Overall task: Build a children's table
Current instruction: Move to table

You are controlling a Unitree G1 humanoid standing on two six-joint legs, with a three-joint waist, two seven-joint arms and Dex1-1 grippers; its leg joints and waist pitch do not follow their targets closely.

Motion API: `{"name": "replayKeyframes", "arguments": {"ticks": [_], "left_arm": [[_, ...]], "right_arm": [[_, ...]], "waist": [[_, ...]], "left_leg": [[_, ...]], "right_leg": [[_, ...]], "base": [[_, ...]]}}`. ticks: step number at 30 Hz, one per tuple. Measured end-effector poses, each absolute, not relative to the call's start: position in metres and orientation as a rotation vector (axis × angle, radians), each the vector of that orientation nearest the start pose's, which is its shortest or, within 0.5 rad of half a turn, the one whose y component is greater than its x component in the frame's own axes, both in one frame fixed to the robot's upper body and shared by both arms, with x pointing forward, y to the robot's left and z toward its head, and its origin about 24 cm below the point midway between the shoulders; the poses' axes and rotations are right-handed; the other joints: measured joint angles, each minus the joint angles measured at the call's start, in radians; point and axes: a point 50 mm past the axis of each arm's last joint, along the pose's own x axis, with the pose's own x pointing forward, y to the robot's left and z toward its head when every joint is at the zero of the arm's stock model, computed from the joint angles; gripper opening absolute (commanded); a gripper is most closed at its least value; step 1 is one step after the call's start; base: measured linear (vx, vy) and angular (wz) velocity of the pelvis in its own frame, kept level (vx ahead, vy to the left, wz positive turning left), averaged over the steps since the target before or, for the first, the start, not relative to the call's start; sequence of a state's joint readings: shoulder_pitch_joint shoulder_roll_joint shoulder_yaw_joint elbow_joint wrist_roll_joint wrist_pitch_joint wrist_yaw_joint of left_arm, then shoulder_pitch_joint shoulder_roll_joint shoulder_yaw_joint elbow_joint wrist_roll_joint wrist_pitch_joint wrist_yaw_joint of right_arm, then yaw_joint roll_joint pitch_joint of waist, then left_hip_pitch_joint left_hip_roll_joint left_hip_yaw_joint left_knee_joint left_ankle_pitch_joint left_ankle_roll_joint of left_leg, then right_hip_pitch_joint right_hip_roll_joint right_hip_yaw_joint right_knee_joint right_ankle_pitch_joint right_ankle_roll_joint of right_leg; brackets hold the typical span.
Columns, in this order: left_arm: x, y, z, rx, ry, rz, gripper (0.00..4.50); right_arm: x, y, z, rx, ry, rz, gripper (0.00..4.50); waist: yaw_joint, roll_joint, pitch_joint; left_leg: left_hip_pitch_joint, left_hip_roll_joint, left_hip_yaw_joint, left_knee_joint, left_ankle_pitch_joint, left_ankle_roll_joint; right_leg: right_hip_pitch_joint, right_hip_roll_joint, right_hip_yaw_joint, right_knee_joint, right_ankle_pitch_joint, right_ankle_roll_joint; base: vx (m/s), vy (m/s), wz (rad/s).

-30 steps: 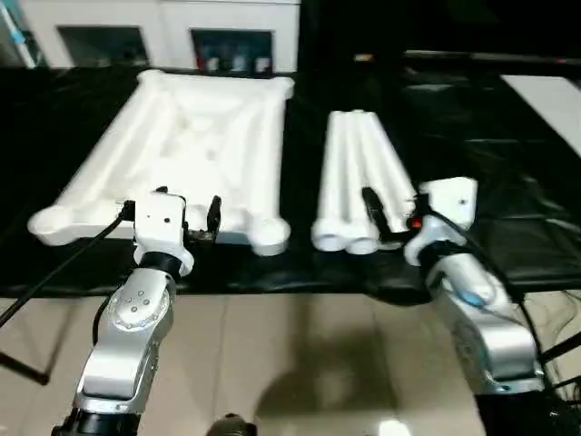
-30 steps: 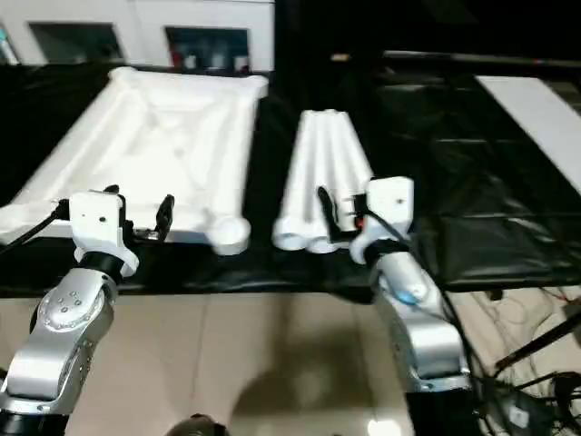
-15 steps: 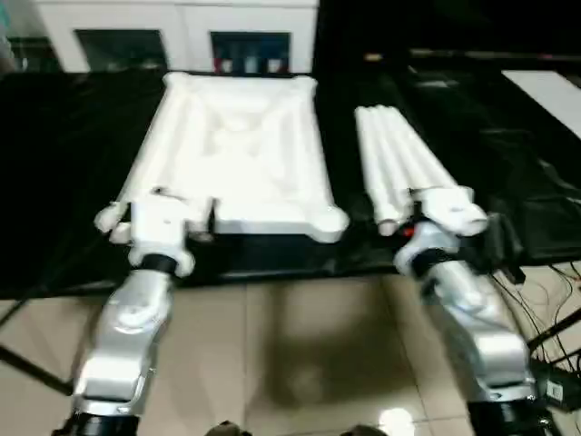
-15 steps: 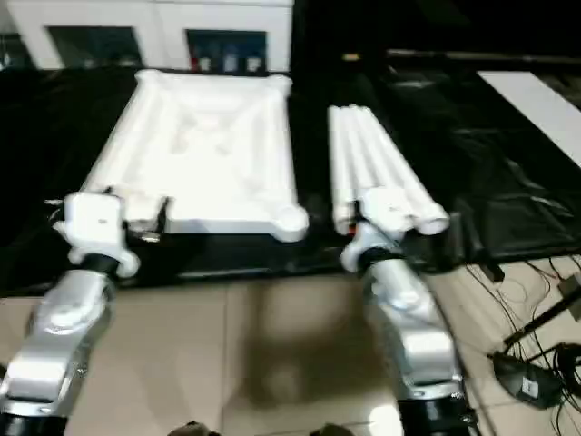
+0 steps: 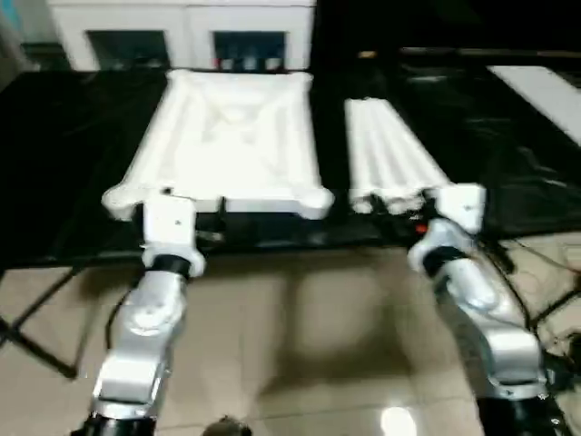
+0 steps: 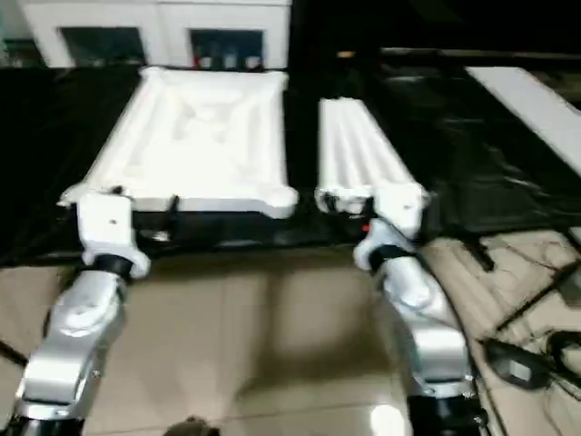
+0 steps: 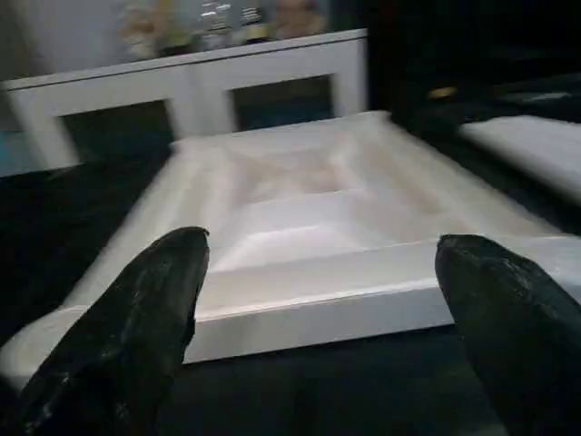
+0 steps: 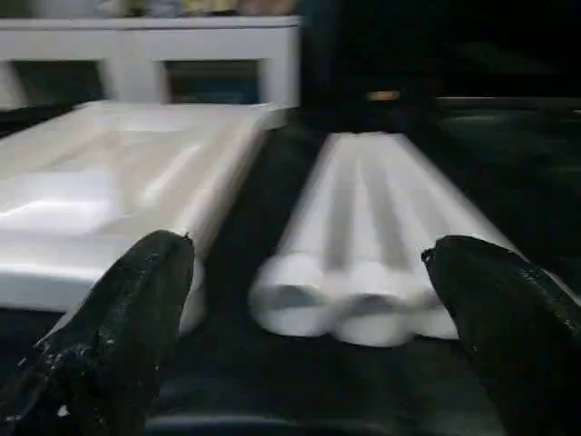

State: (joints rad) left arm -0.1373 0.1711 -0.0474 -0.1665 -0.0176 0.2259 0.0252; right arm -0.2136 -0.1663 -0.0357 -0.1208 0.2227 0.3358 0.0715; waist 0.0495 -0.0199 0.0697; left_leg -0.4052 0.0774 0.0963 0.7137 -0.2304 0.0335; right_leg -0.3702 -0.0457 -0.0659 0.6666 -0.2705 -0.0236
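Both grippers gape wide, empty, left (image 7: 313,300) facing the tabletop (image 5: 227,136) lying ribs-up on the black bench (image 5: 54,182), right (image 8: 304,300) facing the bundled legs (image 5: 386,159) beside it; far ends blur, leg count unclear.

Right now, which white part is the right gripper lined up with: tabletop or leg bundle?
The bundle of legs. The open right gripper faces their round near ends; the table top lies off beside them, in front of the left gripper.
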Motion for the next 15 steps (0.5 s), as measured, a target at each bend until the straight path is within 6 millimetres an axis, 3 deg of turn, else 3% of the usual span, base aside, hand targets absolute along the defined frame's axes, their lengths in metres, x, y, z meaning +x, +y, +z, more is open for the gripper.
{"name": "replayKeyframes", "arguments": {"ticks": [1,2,4,6,7,8,9,10,11,12,13,14,15], "left_arm": [[0.277,0.157,0.097,0.158,-0.079,-0.055,4.46],[0.277,0.158,0.098,0.162,-0.083,-0.061,4.46],[0.276,0.16,0.095,0.165,-0.072,-0.064,4.46],[0.275,0.16,0.095,0.161,-0.071,-0.066,4.46],[0.275,0.16,0.095,0.159,-0.071,-0.065,4.46],[0.275,0.159,0.095,0.156,-0.072,-0.065,4.46],[0.276,0.158,0.096,0.15,-0.074,-0.068,4.46],[0.275,0.157,0.096,0.143,-0.076,-0.07,4.46],[0.275,0.157,0.096,0.142,-0.076,-0.071,4.46],[0.275,0.157,0.095,0.141,-0.075,-0.069,4.46],[0.275,0.157,0.096,0.141,-0.076,-0.069,4.46],[0.275,0.158,0.096,0.143,-0.076,-0.067,4.46],[0.275,0.163,0.095,0.149,-0.072,-0.054,4.46]], "right_arm": [[0.29,-0.166,0.098,0.045,0.004,0.128,4.5],[0.29,-0.167,0.098,0.047,0.005,0.124,4.5],[0.29,-0.162,0.096,0.049,0.015,0.143,4.5],[0.289,-0.155,0.095,0.039,0.022,0.178,4.5],[0.289,-0.154,0.095,0.037,0.023,0.184,4.5],[0.289,-0.155,0.094,0.035,0.024,0.186,4.5],[0.289,-0.156,0.094,0.031,0.026,0.183,4.5],[0.289,-0.157,0.094,0.021,0.026,0.179,4.5],[0.289,-0.157,0.094,0.017,0.025,0.178,4.5],[0.289,-0.156,0.095,0.021,0.024,0.18,4.5],[0.289,-0.155,0.095,0.025,0.023,0.181,4.5],[0.289,-0.154,0.095,0.03,0.021,0.183,4.5],[0.29,-0.149,0.096,0.036,0.016,0.199,4.5]], "waist": [[0.0,0.005,-0.002],[0.0,0.009,0.0],[0.001,0.016,-0.001],[0.002,0.021,0.002],[0.004,0.024,0.005],[0.01,0.026,0.012],[0.006,0.029,0.018],[0.002,0.033,0.021],[-0.001,0.04,0.028],[-0.008,0.053,0.033],[-0.014,0.059,0.037],[-0.023,0.065,0.039],[-0.031,0.052,0.042]], "left_leg": [[0.016,0.004,-0.001,-0.042,-0.006,-0.001],[0.017,0.017,-0.003,-0.064,-0.013,-0.034],[0.016,0.035,-0.001,-0.076,0.002,-0.057],[0.02,0.044,0.009,-0.079,0.005,-0.063],[0.028,0.048,0.02,-0.081,0.002,-0.068],[0.03,0.047,0.02,-0.086,0.001,-0.068],[0.038,0.046,0.018,-0.088,-0.001,-0.07],[0.044,0.051,0.018,-0.079,-0.017,-0.063],[0.047,0.063,0.02,-0.062,-0.033,-0.05],[0.046,0.08,0.018,-0.051,-0.041,-0.039],[0.049,0.091,0.018,-0.046,-0.04,-0.044],[0.051,0.09,0.011,-0.046,-0.041,-0.055],[0.073,0.084,0.026,-0.051,-0.041,-0.057]], "right_leg": [[-0.007,0.011,-0.005,-0.004,0.006,-0.003],[-0.013,0.021,-0.01,-0.008,0.014,-0.006],[-0.012,0.028,-0.024,-0.034,0.035,-0.014],[-0.007,0.026,-0.03,-0.038,0.041,-0.025],[-0.001,0.024,-0.031,-0.039,0.04,-0.024],[0.015,0.014,-0.045,-0.043,0.036,-0.019],[0.03,-0.001,-0.07,-0.051,0.03,-0.016],[0.048,-0.023,-0.113,-0.063,0.025,-0.011],[0.072,-0.035,-0.147,-0.075,0.024,-0.01],[0.106,-0.044,-0.192,-0.09,0.021,-0.004],[0.126,-0.048,-0.217,-0.097,0.014,0.006],[0.134,-0.046,-0.217,-0.092,-0.004,0.014],[0.116,-0.028,-0.137,-0.036,-0.057,0.003]], "base": [[-0.064,-0.112,-0.01],[-0.064,-0.112,-0.01],[-0.057,-0.056,0.06],[-0.026,-0.019,0.04],[-0.054,-0.002,0.11],[-0.054,-0.002,0.11],[-0.039,0.013,0.34],[0.001,0.052,0.52],[0.001,0.052,0.52],[0.044,0.08,0.48],[0.071,0.096,0.51],[0.071,0.096,0.51],[0.137,0.074,0.4]]}}
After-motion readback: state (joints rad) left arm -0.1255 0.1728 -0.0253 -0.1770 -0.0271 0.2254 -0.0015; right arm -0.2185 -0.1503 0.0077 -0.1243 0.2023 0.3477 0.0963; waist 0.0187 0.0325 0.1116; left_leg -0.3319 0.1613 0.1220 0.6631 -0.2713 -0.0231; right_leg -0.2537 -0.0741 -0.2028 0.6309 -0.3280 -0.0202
